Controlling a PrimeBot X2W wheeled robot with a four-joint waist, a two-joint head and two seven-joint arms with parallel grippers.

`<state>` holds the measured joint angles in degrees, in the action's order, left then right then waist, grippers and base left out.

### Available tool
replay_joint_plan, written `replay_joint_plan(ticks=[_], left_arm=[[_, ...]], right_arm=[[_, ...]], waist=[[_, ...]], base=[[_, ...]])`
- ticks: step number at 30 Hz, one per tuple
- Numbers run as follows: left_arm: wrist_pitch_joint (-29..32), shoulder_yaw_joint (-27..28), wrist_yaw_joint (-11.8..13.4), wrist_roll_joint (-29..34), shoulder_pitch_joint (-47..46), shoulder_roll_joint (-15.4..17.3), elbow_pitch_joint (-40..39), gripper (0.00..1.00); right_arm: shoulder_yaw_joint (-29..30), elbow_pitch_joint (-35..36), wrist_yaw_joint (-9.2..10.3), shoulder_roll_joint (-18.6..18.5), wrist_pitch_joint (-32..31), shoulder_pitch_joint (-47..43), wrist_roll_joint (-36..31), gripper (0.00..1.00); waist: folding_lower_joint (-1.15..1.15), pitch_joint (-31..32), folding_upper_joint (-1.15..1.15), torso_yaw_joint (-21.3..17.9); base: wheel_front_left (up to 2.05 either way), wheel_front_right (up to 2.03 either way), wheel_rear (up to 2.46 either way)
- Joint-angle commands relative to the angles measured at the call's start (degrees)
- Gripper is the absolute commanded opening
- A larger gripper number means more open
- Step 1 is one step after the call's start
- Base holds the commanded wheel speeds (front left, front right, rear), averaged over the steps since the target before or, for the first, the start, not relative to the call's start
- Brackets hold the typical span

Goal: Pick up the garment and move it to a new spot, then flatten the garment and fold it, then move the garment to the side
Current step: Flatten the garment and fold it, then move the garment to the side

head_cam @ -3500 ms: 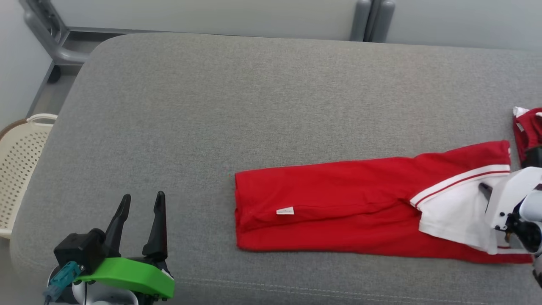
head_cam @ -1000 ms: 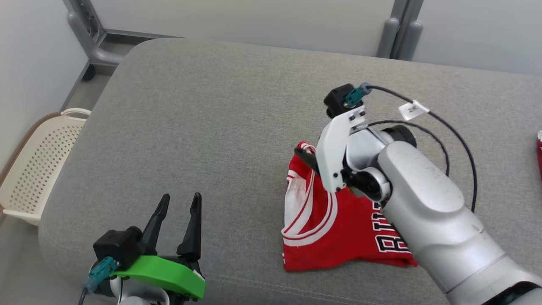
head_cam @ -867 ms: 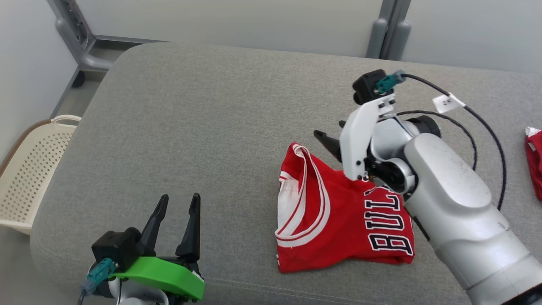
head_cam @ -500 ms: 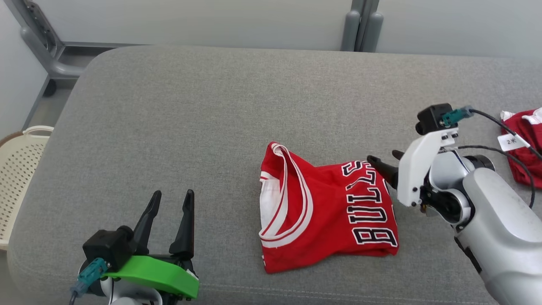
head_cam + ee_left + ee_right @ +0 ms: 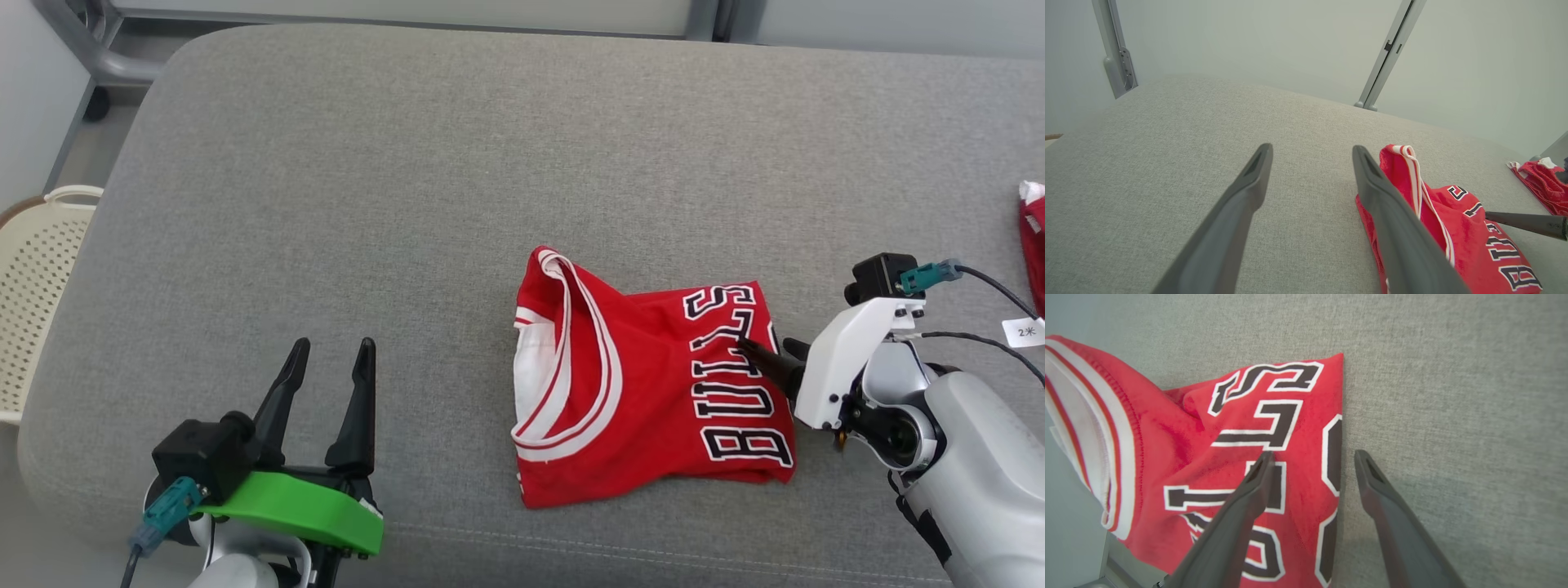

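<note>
1. The red Bulls jersey (image 5: pixel 645 392) lies bunched in a loose fold on the grey padded counter (image 5: pixel 408 163), right of the middle and close to the front edge. The lettering faces up and runs sideways from my head view.
2. Its white-and-red striped trim sits on the jersey's left side, where the cloth humps up a bit.
3. My right tool (image 5: pixel 763 347) is spread wide and gripping nothing. It straddles the jersey's right edge, with one finger over the lettering and the other over bare counter just past the hem. I can't tell if the tip over the cloth is actually touching it.
4. My left tool (image 5: pixel 335 345) is wide open too and empty. It sits at the near left, well apart from the jersey, with its fingers pointing away over plain grey fabric.
5. Another red garment (image 5: pixel 1033 237) peeks in at the far right edge of the counter.
6. A cream perforated laundry basket (image 5: pixel 33 278) stands on the floor off the counter's left end.
</note>
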<state>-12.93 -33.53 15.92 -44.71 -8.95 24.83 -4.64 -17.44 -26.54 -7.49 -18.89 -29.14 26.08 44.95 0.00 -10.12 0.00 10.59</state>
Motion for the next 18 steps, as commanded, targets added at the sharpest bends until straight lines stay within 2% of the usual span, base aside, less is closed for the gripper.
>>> replay_joint_plan(ticks=[1,18], left_arm=[[0.0,0.2,0.3,0.7,-0.9,0.4,-0.1,1.0],[-0.4,0.6,0.7,0.1,0.7,0.8,-0.1,1.0]], right_arm=[[0.0,-0.2,0.01,-0.3,0.7,0.4,0.1,1.0],[-1.2,-2.8,0.01,-0.9,1.6,1.0,-0.7,1.0]], waist=[[0.0,-1.3,0.0,1.5],[0.0,0.1,0.0,2.7]], base=[[0.0,0.0,0.0],[0.0,0.0,0.0]])
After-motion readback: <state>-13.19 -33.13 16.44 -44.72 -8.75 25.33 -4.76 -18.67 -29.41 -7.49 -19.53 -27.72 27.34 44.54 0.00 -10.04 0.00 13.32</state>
